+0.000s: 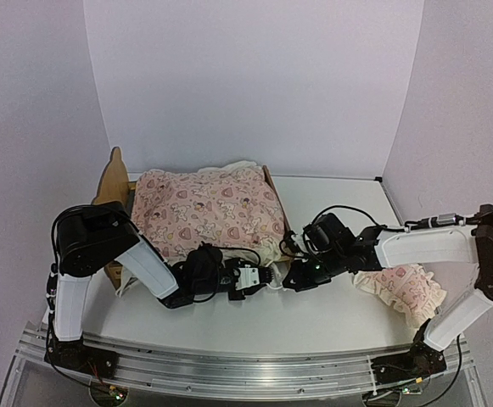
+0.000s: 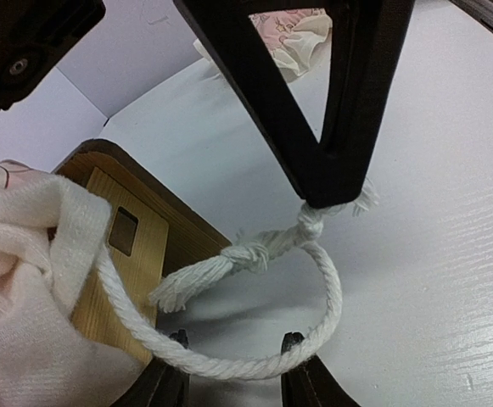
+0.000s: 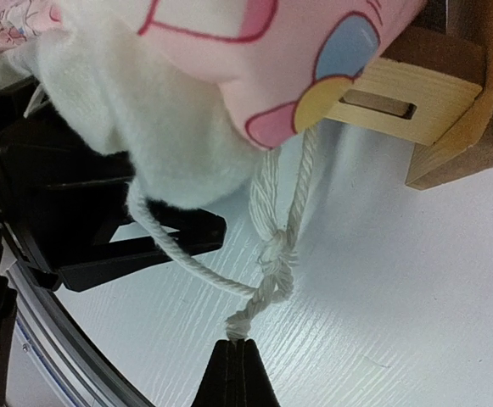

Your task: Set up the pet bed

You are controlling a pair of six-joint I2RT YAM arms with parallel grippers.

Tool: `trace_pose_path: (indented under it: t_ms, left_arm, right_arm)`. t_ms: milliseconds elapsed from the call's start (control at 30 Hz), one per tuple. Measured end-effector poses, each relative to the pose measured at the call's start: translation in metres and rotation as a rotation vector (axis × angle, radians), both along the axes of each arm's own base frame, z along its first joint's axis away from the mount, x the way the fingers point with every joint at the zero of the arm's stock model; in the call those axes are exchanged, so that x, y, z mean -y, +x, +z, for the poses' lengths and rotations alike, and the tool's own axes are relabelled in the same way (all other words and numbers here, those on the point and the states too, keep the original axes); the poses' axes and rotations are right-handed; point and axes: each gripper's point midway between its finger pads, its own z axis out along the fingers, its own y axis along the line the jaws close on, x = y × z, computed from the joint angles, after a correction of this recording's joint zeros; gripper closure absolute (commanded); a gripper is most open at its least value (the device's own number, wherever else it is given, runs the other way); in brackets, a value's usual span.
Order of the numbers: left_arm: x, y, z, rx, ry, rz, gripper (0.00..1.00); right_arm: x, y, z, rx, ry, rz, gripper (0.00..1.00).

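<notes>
- While the right gripper [image 3: 241,348] reaches in from the right, its jaws are pressed together, pinching the frayed end of a white twisted cotton cord [image 3: 273,254] just above the white worktop [image 1: 229,326].
- Left gripper [image 2: 233,348]: jaws spread, bare worktop showing between the two dark tips. The cord's loop lies across both of them.
- There's a knot partway along the cord, with a loose tassel splaying out beside it. The cord runs back under the cream fleece edge of the bedding.
- The small pale-wood pet bed [image 1: 114,182] with its ear-shaped headboard sits at the back left of the worktop. Its near right corner is just beside both grippers.
- A pink heart-print quilt [image 1: 208,212] covers the bed from end to end and hangs over that near corner.
- A ruffled pink pillow [image 1: 403,288] lies on the worktop to the right, apart from the bed and beside the right arm.
</notes>
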Motion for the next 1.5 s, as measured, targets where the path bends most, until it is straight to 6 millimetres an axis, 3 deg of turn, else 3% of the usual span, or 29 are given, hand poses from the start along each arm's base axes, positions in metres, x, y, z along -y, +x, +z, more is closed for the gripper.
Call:
trace_pose_path:
  t_ms: [133, 300, 500, 800, 967, 1067, 1300, 1500]
  left_arm:
    - [0.001, 0.001, 0.004, 0.052, 0.003, -0.011, 0.65]
    - [0.001, 0.002, 0.008, 0.115, 0.007, -0.022, 0.53]
    - [0.002, -0.001, 0.011, 0.183, 0.013, -0.052, 0.51]
    - [0.008, 0.002, 0.023, 0.288, 0.012, -0.122, 0.64]
    - [0.014, 0.006, 0.026, 0.337, 0.013, -0.159, 0.64]
    - [0.016, 0.007, 0.025, 0.352, 0.026, -0.181, 0.65]
    - [0.017, 0.009, 0.006, 0.377, 0.090, -0.213, 0.79]
    - [0.017, 0.011, 0.003, 0.393, 0.115, -0.208, 0.83]
  right_arm:
    - [0.000, 0.000, 0.000, 0.001, 0.000, 0.001, 1.00]
    - [-0.001, 0.001, 0.001, 0.005, 0.000, 0.005, 1.00]
    - [-0.005, 0.005, 0.003, 0.013, 0.002, 0.010, 1.00]
    - [-0.007, 0.006, 0.003, 0.018, 0.000, 0.018, 1.00]
    - [-0.007, 0.006, 0.003, 0.020, -0.001, 0.021, 1.00]
    - [-0.007, 0.007, 0.003, 0.023, -0.001, 0.025, 1.00]
    - [-0.008, 0.009, 0.005, 0.034, 0.000, 0.033, 1.00]
    - [-0.009, 0.014, 0.008, 0.040, 0.008, 0.034, 1.00]
